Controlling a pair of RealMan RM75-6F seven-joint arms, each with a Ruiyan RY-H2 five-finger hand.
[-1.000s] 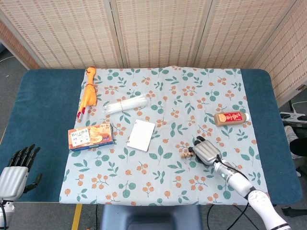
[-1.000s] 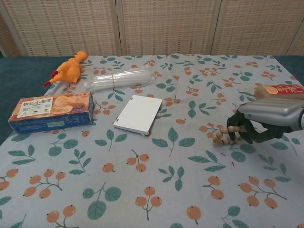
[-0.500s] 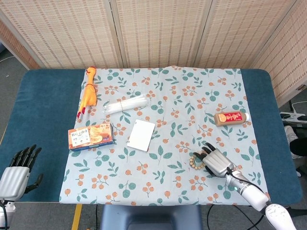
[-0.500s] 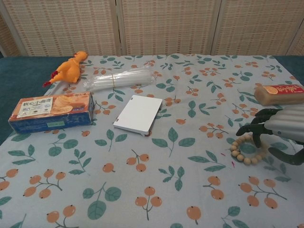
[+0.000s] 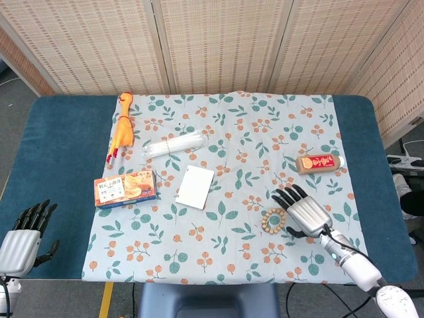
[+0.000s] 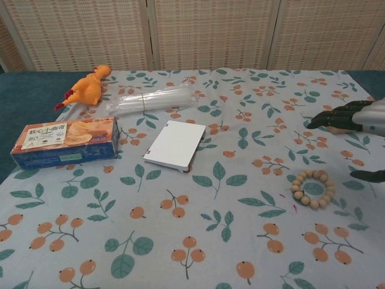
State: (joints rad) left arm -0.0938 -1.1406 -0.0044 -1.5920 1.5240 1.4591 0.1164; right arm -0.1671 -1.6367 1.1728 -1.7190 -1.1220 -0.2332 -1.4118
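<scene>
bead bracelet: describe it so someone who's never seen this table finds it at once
On the floral tablecloth, look to the near right part, just left of the right hand. The bead bracelet lies flat there, a small ring of pale wooden beads, the only round thing among boxes and tubes.

I see the bead bracelet (image 5: 273, 220) on the tabletop (image 5: 59, 152) just left of the right robot hand (image 5: 306, 213), apart; cracker box (image 5: 125, 188) far left, white card (image 5: 195, 187) between.

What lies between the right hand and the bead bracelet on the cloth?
Only bare floral cloth: the head view shows right hand open just beside the bead bracelet, apart.
</scene>
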